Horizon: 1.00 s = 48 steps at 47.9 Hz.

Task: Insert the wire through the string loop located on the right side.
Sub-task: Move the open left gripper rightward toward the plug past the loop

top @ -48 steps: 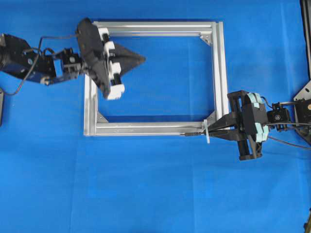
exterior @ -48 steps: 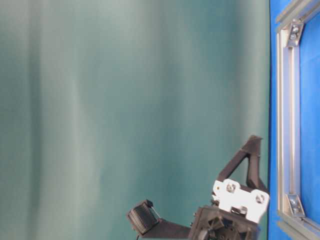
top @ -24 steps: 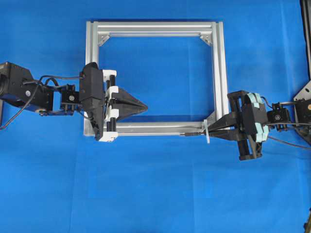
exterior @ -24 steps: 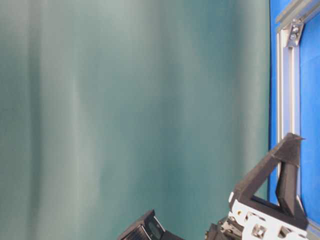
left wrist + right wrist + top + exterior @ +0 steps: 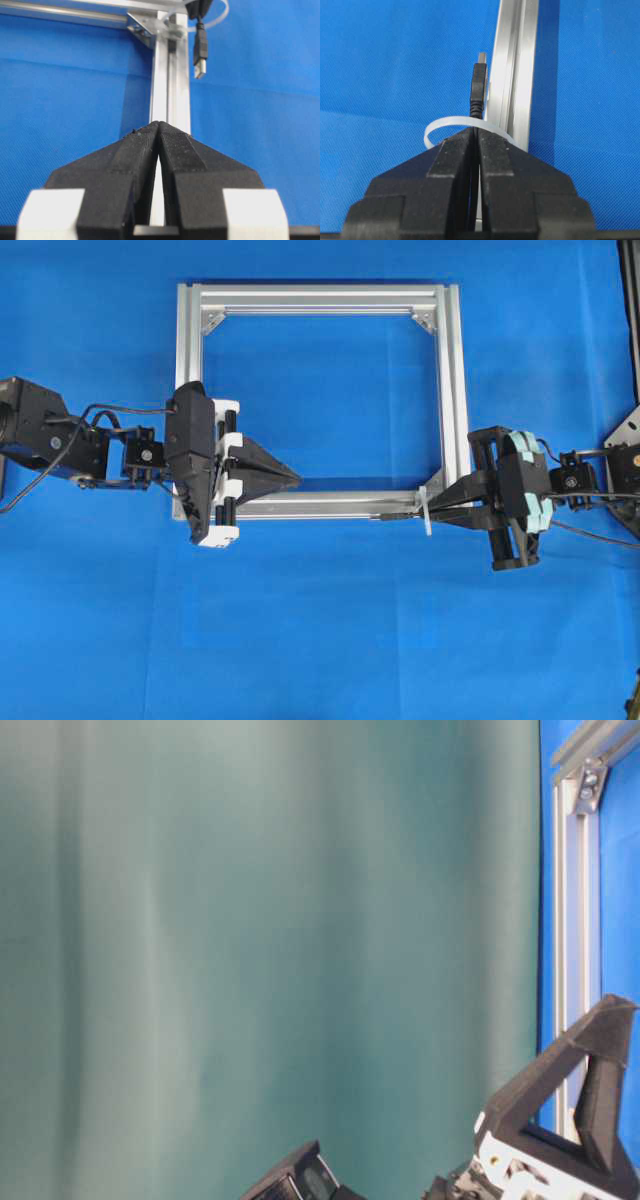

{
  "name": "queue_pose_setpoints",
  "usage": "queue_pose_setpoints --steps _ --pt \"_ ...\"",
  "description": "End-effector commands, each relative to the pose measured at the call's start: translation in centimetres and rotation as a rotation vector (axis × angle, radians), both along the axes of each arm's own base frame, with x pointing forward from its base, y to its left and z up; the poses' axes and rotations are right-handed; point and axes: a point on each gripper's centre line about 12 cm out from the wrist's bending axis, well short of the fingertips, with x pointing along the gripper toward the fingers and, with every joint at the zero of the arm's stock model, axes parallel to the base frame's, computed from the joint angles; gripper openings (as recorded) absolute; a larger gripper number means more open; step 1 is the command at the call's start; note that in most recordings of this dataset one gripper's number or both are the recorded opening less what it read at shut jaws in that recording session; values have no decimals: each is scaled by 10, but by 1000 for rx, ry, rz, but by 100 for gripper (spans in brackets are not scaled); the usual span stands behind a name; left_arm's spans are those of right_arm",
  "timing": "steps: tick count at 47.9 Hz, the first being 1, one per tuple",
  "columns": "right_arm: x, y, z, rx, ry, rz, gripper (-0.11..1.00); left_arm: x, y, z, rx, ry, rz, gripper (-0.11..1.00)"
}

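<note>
Gripping the wire [image 5: 478, 87] just behind its USB-style plug, the right claw [image 5: 475, 131] stood clamped shut at the string loop [image 5: 436, 129], a pale translucent tie fastened to the near right corner of the aluminium frame [image 5: 516, 75]. Seen from the right wrist, the plug had passed through the loop and pointed on alongside the frame's rail, its metal tip beyond the tie.

Across the frame, the left claw [image 5: 159, 126] was fully closed on nothing, poised over the same rail with the plug [image 5: 199, 52] hanging ahead of it at the far corner. From overhead, that claw [image 5: 296, 478] sat at the frame's near left corner, well apart from the loop [image 5: 426, 510] and the right claw [image 5: 432, 504].

The risk appeared to lie in the handover: only the plug's short length seemed to be through, so if the right claw let go before the left one took hold, the stiff cable could spring back out of the loop. The left claw would also have to open before it arrived; a shut claw could knock the plug or drag the thin tie aside.

The frame lay flat on a table [image 5: 320, 640] covered in bright blue cloth. The table-level view showed a plain teal backdrop [image 5: 260, 920] behind.
</note>
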Motion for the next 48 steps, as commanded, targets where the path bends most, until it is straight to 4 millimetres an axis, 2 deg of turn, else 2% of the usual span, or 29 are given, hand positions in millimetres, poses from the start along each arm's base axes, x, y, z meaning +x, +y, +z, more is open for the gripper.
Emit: queue_pose_setpoints --steps 1,9,28,38,48 --pt "5 0 6 5 -32 -4 -4 8 -3 16 -4 -51 -7 0" --pt "6 0 7 5 -33 -4 -4 26 -4 21 -7 -37 -8 0" --pt "6 0 7 5 -33 -4 -4 94 -12 38 -16 -33 -19 0" --pt "6 0 7 5 -33 -4 -4 113 -22 46 -20 -56 -38 0" --pt "6 0 7 4 -39 -5 -4 120 -29 45 -20 -31 -51 0"
